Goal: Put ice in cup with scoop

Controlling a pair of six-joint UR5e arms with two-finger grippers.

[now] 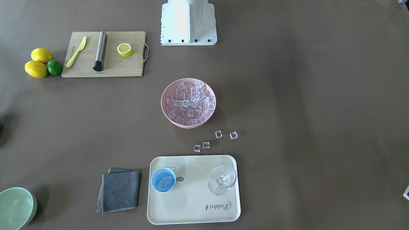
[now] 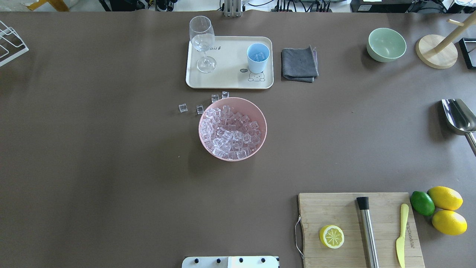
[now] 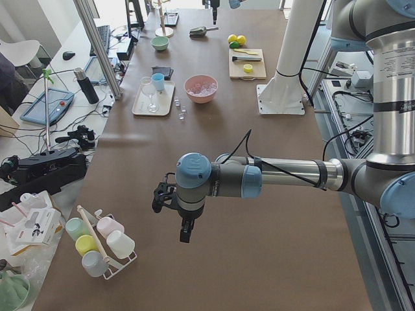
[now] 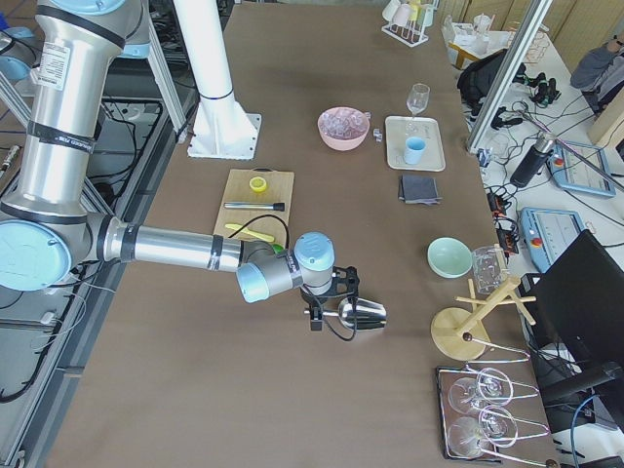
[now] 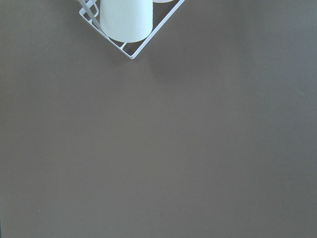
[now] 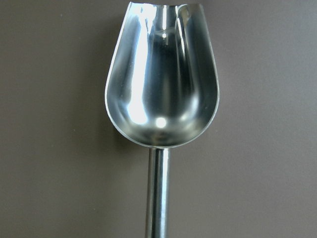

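The ice (image 1: 189, 103) is a heap of clear cubes in a pink bowl (image 2: 260, 111), with several loose cubes (image 1: 218, 134) on the table beside it. A few cubes lie inside the light-blue cup (image 1: 163, 180), which stands on the cream tray (image 1: 191, 204). The steel scoop (image 2: 459, 117) is at the far right edge of the overhead view; its trough (image 6: 161, 84) is empty. The right gripper (image 4: 331, 304) is at the scoop's handle, and I cannot tell if it is shut. The left gripper (image 3: 157, 196) hovers over bare table far from the bowl, its state unclear.
A stemmed glass (image 1: 222, 179) shares the tray. A grey cloth (image 1: 120, 191) and a pale green bowl (image 1: 16, 207) lie beside it. A cutting board (image 2: 359, 229) carries a lemon half, a steel cylinder and a yellow knife; lemons and a lime (image 2: 422, 203) sit beside it.
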